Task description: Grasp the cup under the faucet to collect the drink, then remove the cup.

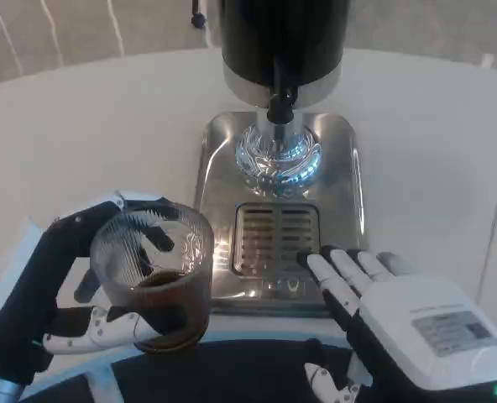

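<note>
Left hand [81, 277], black on the side that shows with white-and-black fingers, is wrapped around a clear ribbed plastic cup [154, 277] and holds it upright beside the machine. Its fingers curl round the cup's far side near the rim and its near side low down, so the cup sits in the crook of the hand. Fine vertical ridges run down the cup's wall, the rim is round and open, and a dark brown drink fills roughly its lower half. The cup is off the drip tray, just to the left of the tray's front corner, and well forward of the faucet.

Right hand [400, 323], with a white back bearing a grey label, holds nothing; its fingers lie stretched forward and a little apart, the tips well above the front right part of the brushed stainless-steel drip tray [341, 159]. That tray is a rounded rectangle with a raised rim and a slotted grille [277, 239] set into it, just ahead of the right fingertips and to the right of the cup.

Beyond the grille, a shiny chrome faucet [278, 147] with a rounded, mirror-like base rises under the black cylindrical body of the dispenser [284, 38], which has a silver band at its foot.

Everything stands on a smooth white round table [81, 134]. Bare tabletop spreads wide to the left of the left hand and beyond it, and to the right of the right hand, where a straight seam in the tabletop runs close by.
</note>
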`<state>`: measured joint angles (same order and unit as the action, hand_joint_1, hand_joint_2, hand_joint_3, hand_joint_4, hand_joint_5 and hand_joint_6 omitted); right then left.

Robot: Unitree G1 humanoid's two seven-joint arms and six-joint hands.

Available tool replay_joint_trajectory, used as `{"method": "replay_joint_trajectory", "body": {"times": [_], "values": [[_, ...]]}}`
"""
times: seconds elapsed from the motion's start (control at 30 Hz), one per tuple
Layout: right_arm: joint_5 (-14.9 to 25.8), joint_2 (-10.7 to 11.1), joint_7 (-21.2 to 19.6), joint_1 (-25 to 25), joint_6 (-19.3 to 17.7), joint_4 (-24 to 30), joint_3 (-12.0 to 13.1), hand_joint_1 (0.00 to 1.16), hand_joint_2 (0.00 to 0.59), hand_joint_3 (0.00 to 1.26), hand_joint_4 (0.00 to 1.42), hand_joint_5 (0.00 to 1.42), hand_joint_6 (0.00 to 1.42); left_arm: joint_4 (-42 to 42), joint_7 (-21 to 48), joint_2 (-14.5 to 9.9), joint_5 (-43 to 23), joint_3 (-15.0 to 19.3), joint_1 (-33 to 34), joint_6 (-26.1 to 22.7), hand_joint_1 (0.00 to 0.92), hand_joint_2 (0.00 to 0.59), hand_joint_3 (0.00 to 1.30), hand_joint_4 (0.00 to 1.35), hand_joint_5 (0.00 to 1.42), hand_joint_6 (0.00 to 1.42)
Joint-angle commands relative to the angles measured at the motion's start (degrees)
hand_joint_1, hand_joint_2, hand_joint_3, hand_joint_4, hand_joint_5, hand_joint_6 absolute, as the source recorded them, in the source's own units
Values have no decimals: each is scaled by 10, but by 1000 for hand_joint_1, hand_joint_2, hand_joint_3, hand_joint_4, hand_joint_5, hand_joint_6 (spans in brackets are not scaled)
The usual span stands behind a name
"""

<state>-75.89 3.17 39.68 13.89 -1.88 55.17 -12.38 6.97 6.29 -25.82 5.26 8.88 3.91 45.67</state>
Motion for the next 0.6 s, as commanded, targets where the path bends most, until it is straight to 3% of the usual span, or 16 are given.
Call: {"method": "replay_joint_trajectory", "body": {"times": [0.03, 0.6], "values": [[-2, -4, -1, 15, -10, 22, -10, 215, 586, 18, 0, 0, 0, -26, 10, -4, -21, 12, -12, -1, 565, 21, 963, 1111, 1375, 1424], [3, -7, -1, 23, -14, 14, -12, 217, 586, 15, 0, 0, 0, -40, 39, 1, -29, 18, -42, 2, 565, 16, 963, 1111, 1375, 1424]]}}
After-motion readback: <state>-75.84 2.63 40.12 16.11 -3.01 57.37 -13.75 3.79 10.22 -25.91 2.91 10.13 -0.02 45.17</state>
